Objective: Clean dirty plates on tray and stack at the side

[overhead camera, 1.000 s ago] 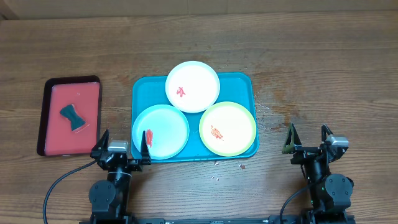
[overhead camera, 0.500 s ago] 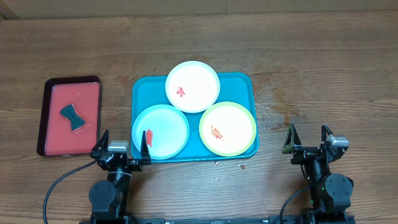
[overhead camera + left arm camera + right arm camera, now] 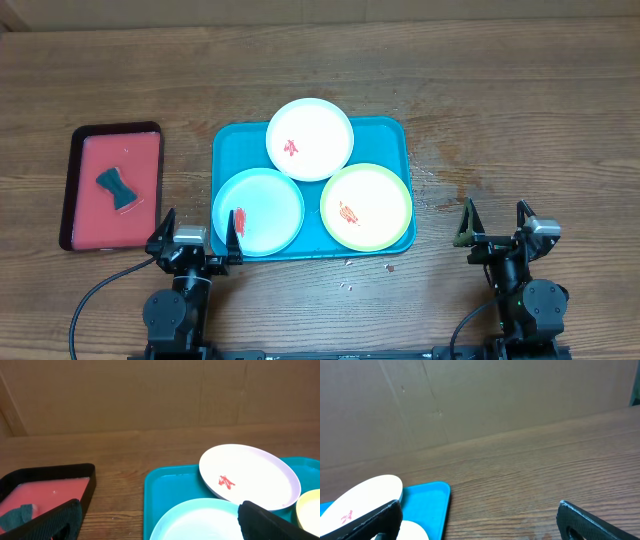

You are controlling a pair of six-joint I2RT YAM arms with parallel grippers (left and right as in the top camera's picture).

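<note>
The left claw point(image 3: 199, 228) and right claw point(image 3: 493, 220) both stand wide open and empty at the near edge of the tabletop point(image 3: 520, 90). The one turquoise tray point(image 3: 388, 135) carries the white plate point(image 3: 318, 128), light blue plate point(image 3: 265, 200) and yellow-green plate point(image 3: 375, 195) — three, each smeared red, crowded rim to rim. One sponge point(image 3: 117, 189) lies apart in one red tray point(image 3: 95, 225). Scrubbing an unpinned plate could, I judge, skid it into its neighbours.

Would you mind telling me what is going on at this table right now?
Nothing is being handled yet. The left end effector and right end effector sit open and empty at the table's near edge. The white plate, light blue plate and yellow-green plate lie on the turquoise tray, each with a red or orange smear. A dark teal pad lies on the red tray.
</note>
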